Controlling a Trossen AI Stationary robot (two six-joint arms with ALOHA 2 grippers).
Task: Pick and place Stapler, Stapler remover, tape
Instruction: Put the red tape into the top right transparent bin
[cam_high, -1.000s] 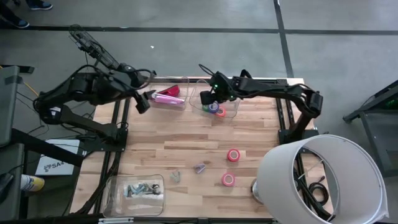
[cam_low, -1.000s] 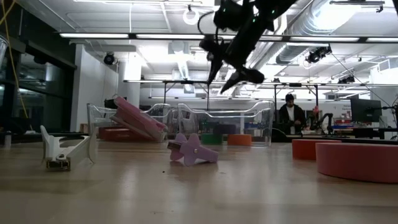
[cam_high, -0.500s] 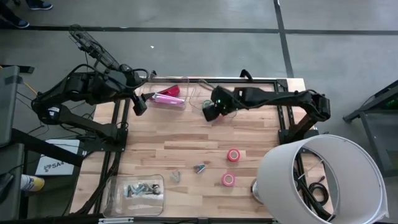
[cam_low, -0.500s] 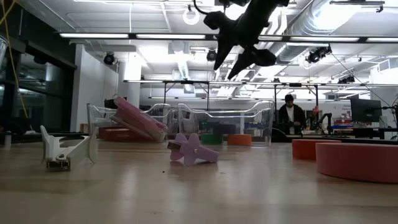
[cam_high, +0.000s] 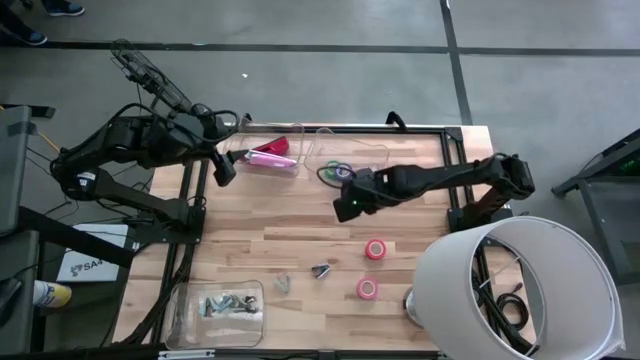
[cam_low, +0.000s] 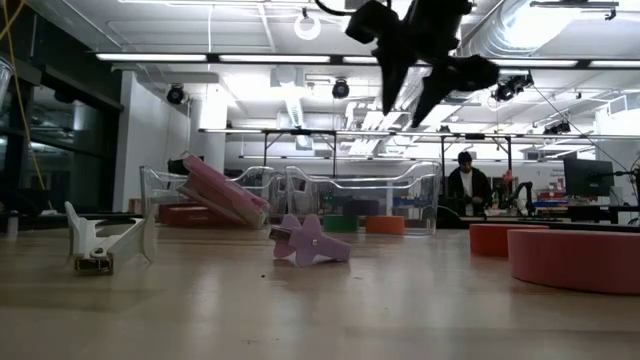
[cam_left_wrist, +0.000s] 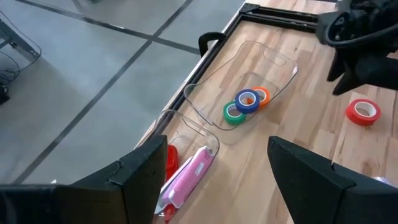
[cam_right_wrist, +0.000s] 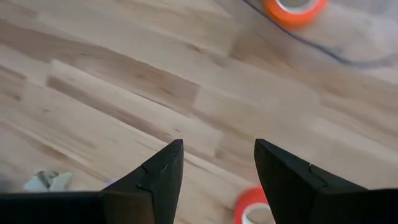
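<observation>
My right gripper (cam_high: 347, 207) (cam_right_wrist: 217, 146) hangs open and empty above the bare wood in the middle of the table. Beyond it, green, blue-purple and orange tape rolls (cam_left_wrist: 246, 103) lie in a clear tray (cam_high: 352, 160) at the far edge. Two red-pink tape rolls (cam_high: 375, 249) (cam_high: 367, 289) lie flat on the table toward the near right. A pink stapler (cam_high: 268, 155) leans in a second clear tray (cam_left_wrist: 186, 134), with my left gripper (cam_high: 228, 165) (cam_left_wrist: 214, 149) open just to its left. Two staple removers (cam_high: 283, 284) (cam_high: 321, 270) rest on the wood near the front.
A clear tray (cam_high: 182, 300) with several staple removers stands at the near left corner. A large white drum-shaped shade (cam_high: 520, 290) overhangs the near right corner. Bare wood lies between the trays and the loose rolls. A person (cam_low: 466, 185) sits in the room behind.
My right gripper has swung from above the tape tray toward the table's near edge, staying high, empty and open, and has turned about its wrist. The tape rolls stay in the tray.
</observation>
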